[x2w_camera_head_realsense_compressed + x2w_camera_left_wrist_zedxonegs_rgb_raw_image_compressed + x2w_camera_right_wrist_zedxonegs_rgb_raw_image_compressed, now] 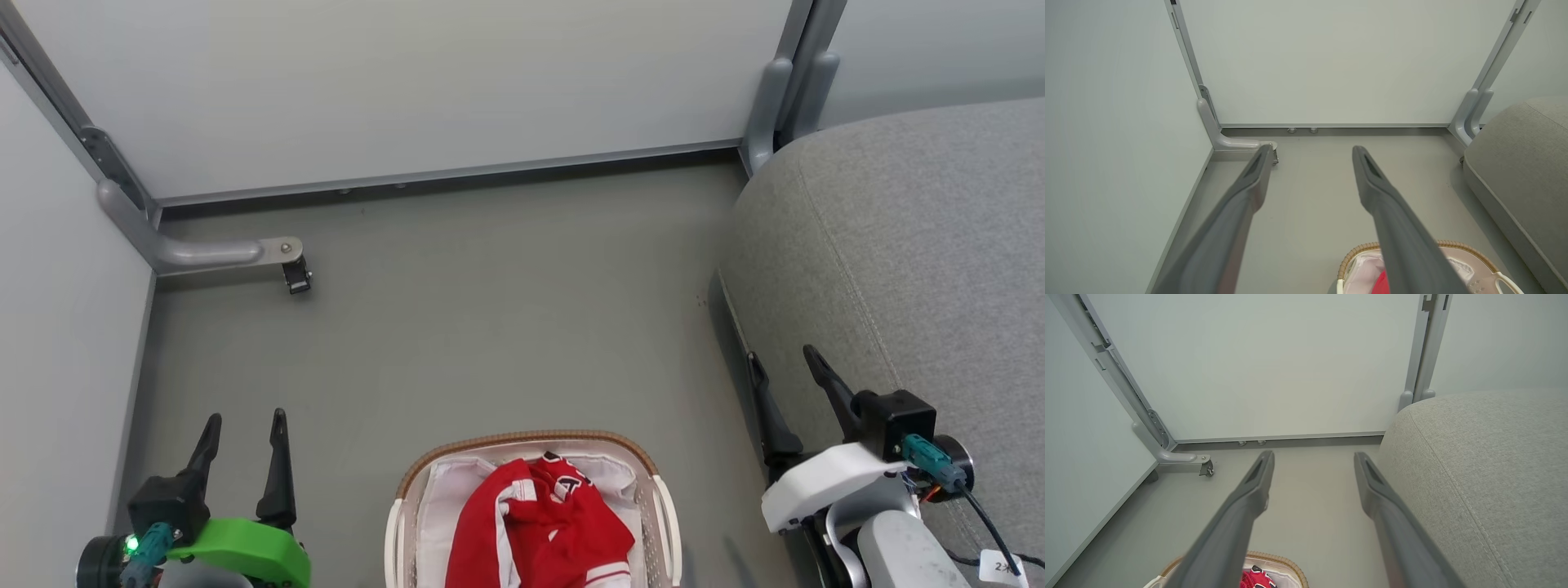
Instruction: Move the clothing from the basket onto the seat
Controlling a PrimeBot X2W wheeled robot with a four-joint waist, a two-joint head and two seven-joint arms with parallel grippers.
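Red clothing [539, 527] with white stripes and a lettered jersey lies bunched in the white basket [663, 514] with a brown woven rim, at the bottom centre of the head view. The grey seat [914, 261] fills the right side. My left gripper [245, 425] hangs open at lower left, left of the basket, with nothing between its fingers. My right gripper [784, 363] is open at the seat's front edge, right of the basket. In the left wrist view the basket [1470, 250] and a bit of red clothing [1381, 283] show low; the right wrist view shows the seat [1486, 465] and basket [1282, 561].
Pale partition panels [408, 82] wall off the back and left. A grey metal foot with a caster [295, 278] juts onto the grey floor [506, 327] at the back left. A white liner [445, 490] lines the basket. Cables trail from my right wrist.
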